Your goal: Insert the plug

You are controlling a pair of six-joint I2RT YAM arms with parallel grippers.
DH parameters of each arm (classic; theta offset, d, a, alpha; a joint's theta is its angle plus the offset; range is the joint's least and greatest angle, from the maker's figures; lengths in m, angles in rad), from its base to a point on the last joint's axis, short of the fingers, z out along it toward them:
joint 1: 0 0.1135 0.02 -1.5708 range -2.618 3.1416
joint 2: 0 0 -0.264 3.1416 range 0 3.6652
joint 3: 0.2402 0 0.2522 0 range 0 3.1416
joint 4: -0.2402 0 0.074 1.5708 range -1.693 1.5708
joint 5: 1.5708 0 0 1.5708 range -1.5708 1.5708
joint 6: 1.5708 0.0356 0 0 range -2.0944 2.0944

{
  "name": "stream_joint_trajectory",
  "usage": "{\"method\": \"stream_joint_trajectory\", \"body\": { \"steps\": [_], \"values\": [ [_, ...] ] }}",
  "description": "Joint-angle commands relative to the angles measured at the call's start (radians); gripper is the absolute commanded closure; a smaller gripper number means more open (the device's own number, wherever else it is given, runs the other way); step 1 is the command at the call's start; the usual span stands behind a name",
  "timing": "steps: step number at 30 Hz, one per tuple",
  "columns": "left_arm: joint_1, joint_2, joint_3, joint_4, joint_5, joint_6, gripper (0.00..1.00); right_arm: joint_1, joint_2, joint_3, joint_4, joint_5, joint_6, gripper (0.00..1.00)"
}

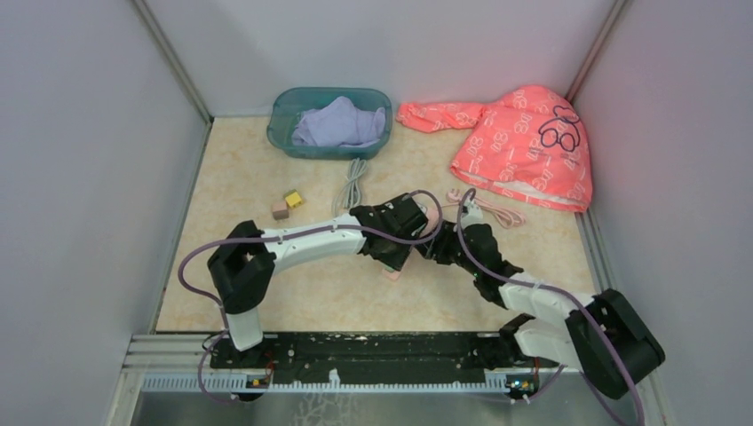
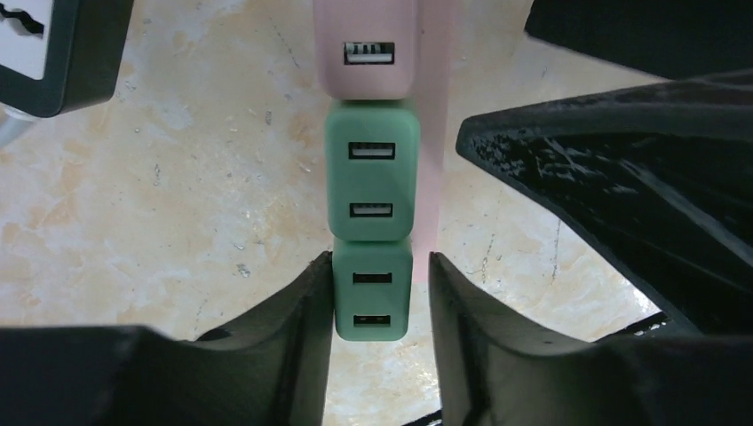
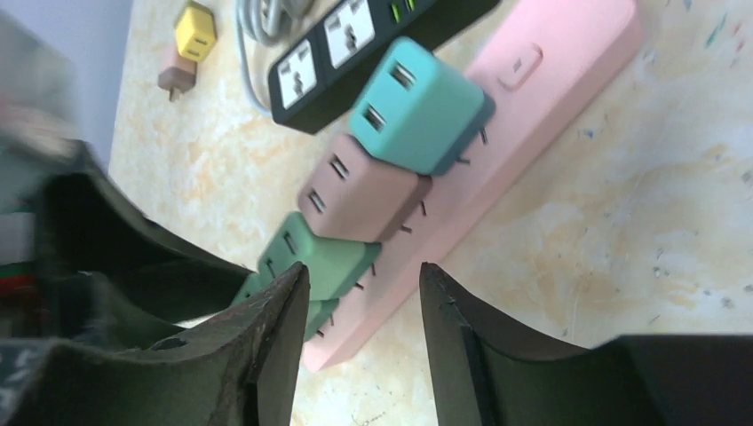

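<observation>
left gripper (image 2: 380, 293) open around green plug (image 2: 373, 302) at frame bottom, seating into pink strip (image 3: 533, 115); three plugs sitting in; right gripper (image 3: 364, 302) hanging open.

1. Top external sat high behind the arm bases, tilted down and forward over the whole table (image 1: 266, 293), far enough to take in both side walls, the teal bin (image 1: 329, 122) and the pink garment (image 1: 524, 146).
2. Left wrist looked out past its own fingers (image 2: 284, 346), very close, straight along the pink power strip (image 2: 435, 133), onto the USB faces of the chargers, the dark green charger (image 2: 372, 302) nearest.
3. Right wrist looked obliquely down past its fingers (image 3: 275, 337), close, view rolled so the strip (image 3: 550, 98) ran diagonally.
4. Both wrist views shared the strip, the charger row and the black power strip (image 3: 355, 53); top external saw that spot mostly hidden under the arms.
</observation>
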State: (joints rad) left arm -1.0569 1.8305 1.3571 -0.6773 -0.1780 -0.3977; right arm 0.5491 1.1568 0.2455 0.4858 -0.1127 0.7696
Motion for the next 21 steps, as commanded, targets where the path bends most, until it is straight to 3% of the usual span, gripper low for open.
{"method": "stream_joint_trajectory", "body": {
  "steps": [1,7,13,21],
  "values": [
    [-0.012,-0.037,-0.01,0.019,0.001,-0.036,0.47,0.014,-0.134,0.064,-0.14,0.091,-0.09,0.47],
    [-0.012,-0.193,-0.139,0.168,-0.011,-0.028,0.31,0.015,-0.268,0.078,-0.296,0.191,-0.141,0.37],
    [-0.011,-0.299,-0.349,0.352,0.031,-0.026,0.26,0.015,-0.367,0.092,-0.392,0.298,-0.182,0.32],
    [0.0,-0.395,-0.639,0.738,0.07,0.037,0.2,0.015,-0.412,0.115,-0.416,0.339,-0.219,0.28]
  ]
}}
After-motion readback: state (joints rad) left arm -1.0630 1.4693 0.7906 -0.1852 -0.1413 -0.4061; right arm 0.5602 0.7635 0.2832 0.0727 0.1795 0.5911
